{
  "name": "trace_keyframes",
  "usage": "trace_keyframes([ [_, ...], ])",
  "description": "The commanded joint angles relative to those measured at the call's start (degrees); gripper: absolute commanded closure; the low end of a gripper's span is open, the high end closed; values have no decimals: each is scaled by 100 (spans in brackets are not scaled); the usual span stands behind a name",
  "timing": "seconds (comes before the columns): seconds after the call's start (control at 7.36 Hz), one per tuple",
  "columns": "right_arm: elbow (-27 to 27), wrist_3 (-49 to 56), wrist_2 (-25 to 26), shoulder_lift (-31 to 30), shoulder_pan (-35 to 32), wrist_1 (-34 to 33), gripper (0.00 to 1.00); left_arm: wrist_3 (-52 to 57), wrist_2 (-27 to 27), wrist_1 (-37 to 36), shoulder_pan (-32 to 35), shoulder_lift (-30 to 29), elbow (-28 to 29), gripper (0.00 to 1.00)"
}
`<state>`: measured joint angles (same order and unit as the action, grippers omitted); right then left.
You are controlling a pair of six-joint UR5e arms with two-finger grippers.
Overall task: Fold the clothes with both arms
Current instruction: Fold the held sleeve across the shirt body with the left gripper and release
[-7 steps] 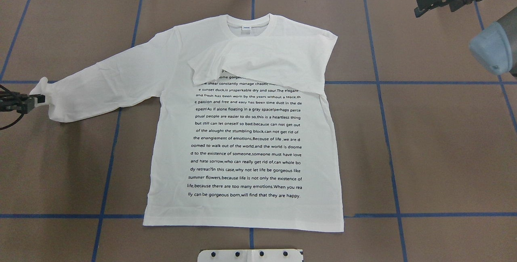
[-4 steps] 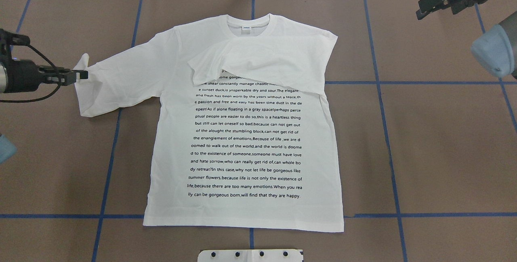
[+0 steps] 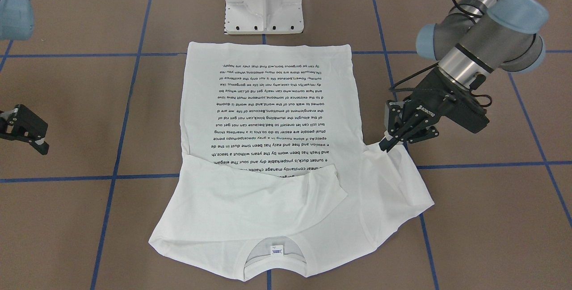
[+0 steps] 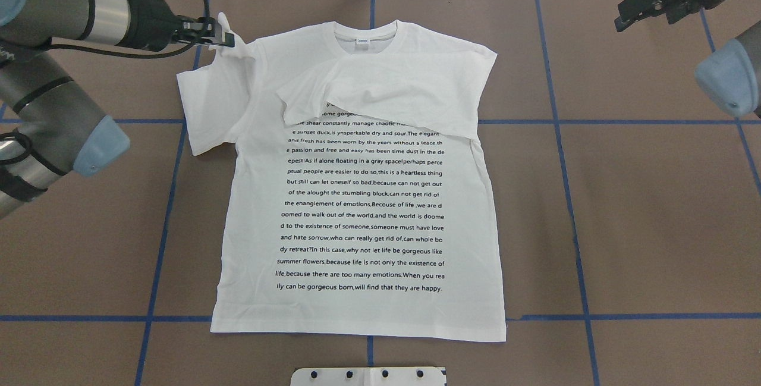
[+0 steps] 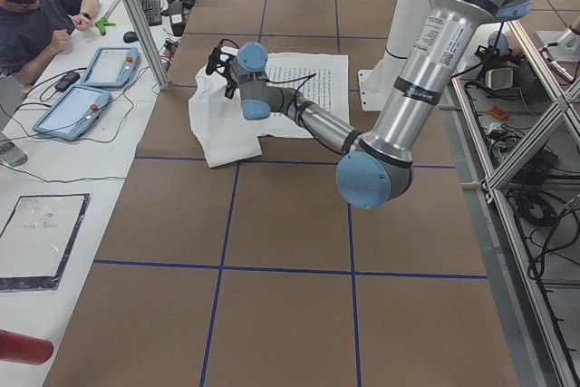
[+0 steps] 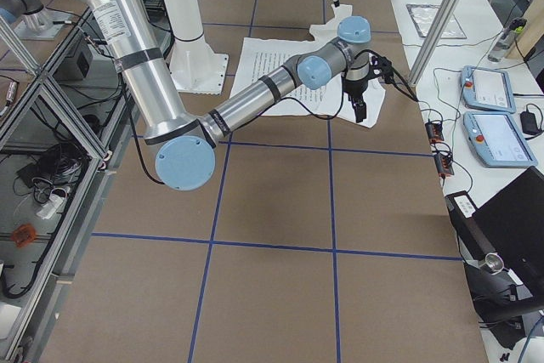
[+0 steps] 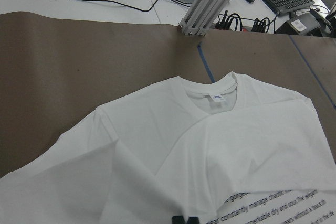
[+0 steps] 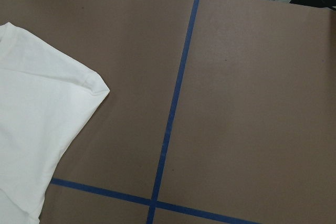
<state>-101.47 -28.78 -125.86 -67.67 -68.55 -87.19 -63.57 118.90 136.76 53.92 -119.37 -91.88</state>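
Brown table (image 4: 654, 225): T-shirt (image 4: 362, 207), left gripper (image 4: 226, 38) tight on its sleeve (image 4: 208, 100), right gripper (image 4: 623, 16) spread, pedestal base (image 4: 368, 376) nearby.

Reaches in with the left arm (image 4: 89, 11) stretched nearly level, elbow bent back. Pinches the sleeve (image 4: 205, 100) at its cuff with the left gripper (image 4: 225, 40), fingers (image 3: 389, 138) pressed together on the cloth. Holds the right gripper (image 4: 639, 8) off at the far corner, above the worktop (image 4: 654, 195), fingers apart, gripping nothing.
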Motion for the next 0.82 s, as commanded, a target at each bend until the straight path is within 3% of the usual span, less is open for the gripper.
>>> trace_keyframes([
  [0.0, 13, -5, 0, -10, 0, 0, 0, -495, -42, -1138, -144, -1074, 90, 100],
  [0.41, 30, -23, 0, -10, 0, 0, 0, -1076, -708, -1354, -750, -2288, 1010, 100],
  [0.68, 13, -49, 0, -27, 0, 0, 0, -1035, -1549, -1267, -1599, -2345, 1172, 100],
])
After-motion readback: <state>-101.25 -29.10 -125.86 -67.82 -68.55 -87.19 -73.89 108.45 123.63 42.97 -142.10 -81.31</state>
